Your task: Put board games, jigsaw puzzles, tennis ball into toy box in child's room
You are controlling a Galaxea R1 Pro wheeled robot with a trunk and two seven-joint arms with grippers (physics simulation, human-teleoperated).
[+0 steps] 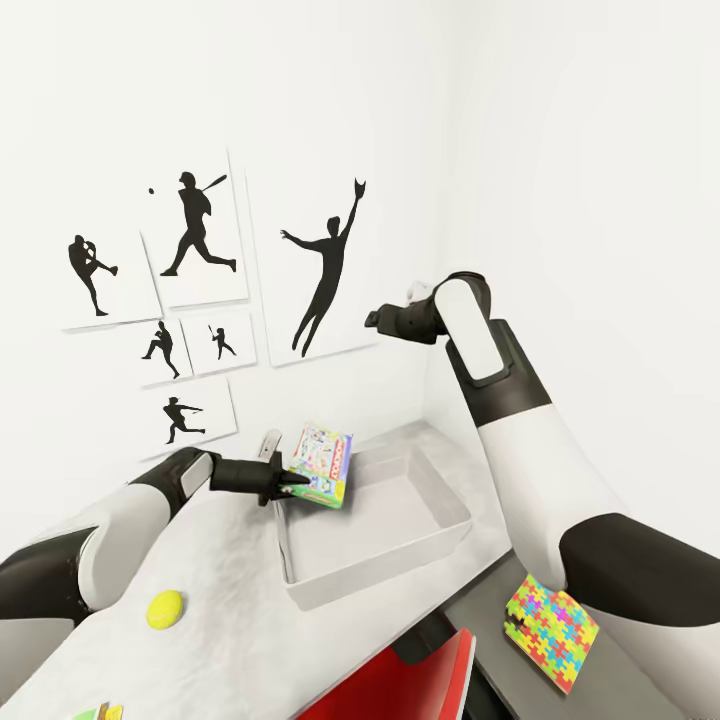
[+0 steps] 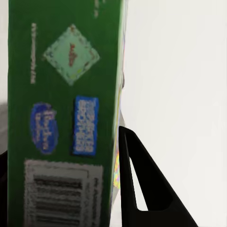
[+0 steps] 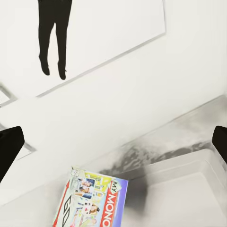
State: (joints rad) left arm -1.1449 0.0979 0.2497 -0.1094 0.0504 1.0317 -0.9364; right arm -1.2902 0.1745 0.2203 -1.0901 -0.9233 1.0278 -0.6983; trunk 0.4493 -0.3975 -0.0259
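Our left gripper (image 1: 290, 484) is clamped on the multicoloured board game (image 1: 323, 464), tilted over the toy box (image 1: 440, 500) rim on the tabletop (image 1: 215, 570). Dropped now, it might catch the rim and tip outside. Right gripper (image 1: 378, 318) is spread wide, empty. The box's underside is hidden.

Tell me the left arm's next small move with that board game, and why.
Probably lower it a little and release: the left gripper holds the board game tilted over the toy box near its left end, above the floor.
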